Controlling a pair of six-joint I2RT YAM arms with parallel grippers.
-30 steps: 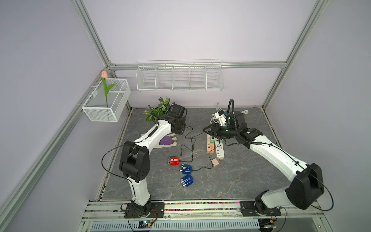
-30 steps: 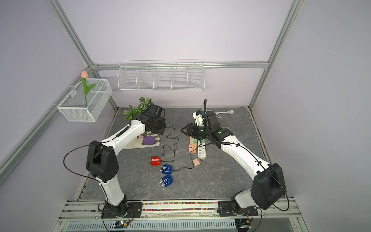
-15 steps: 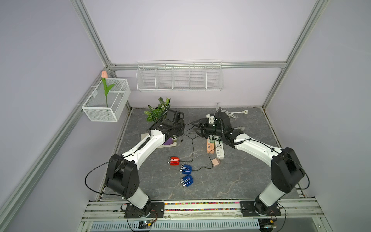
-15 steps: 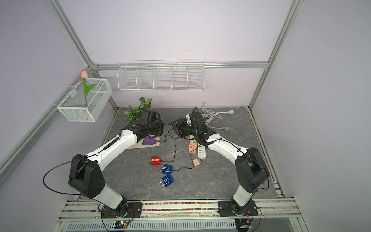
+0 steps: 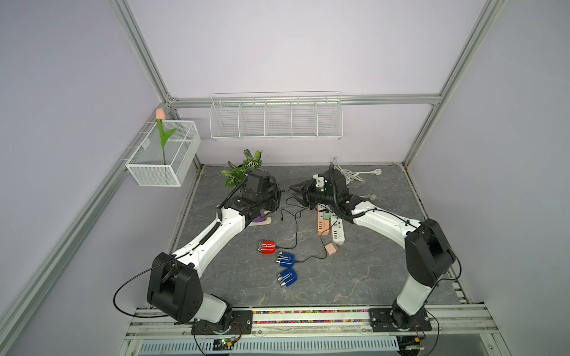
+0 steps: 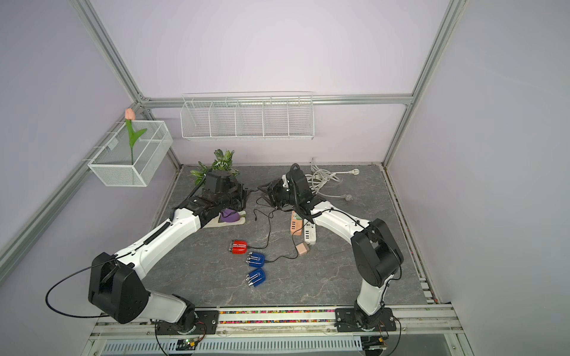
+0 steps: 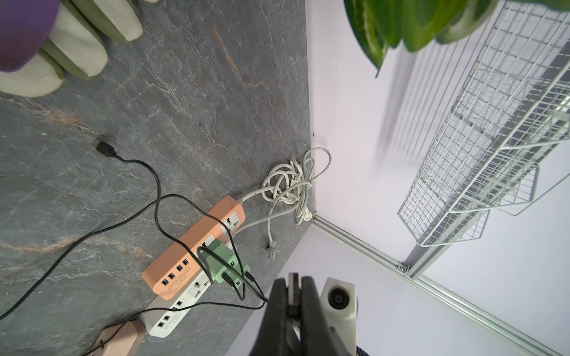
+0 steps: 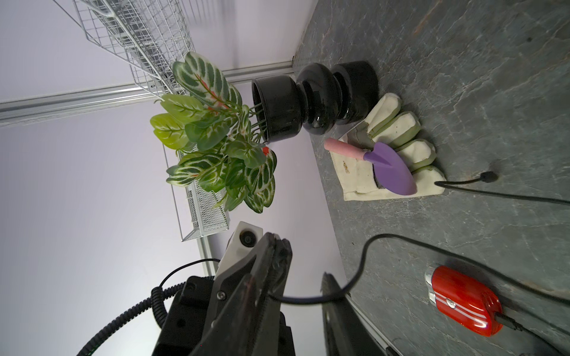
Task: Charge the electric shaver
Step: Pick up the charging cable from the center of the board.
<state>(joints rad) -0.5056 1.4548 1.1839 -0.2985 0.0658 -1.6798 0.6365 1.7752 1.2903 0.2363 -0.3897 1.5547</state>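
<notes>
Over the table (image 5: 370, 277), left claw (image 8: 276, 246) pinches black cable (image 8: 354, 271), right claw (image 5: 296, 190) half-spread beside it.

You have plain pale lilac walls (image 5: 293, 46) on three sides, edged by silver aluminium frame rails (image 5: 385, 99).
Beneath the jaws: dark grey, marble-veined stone floor (image 5: 370, 277).
Beyond the jaws, high on the back wall: white five-bay wire shelf (image 5: 276, 123).
Outboard of your left jaws: white mesh wall box (image 5: 154, 174).
Light: even, soft.
</notes>
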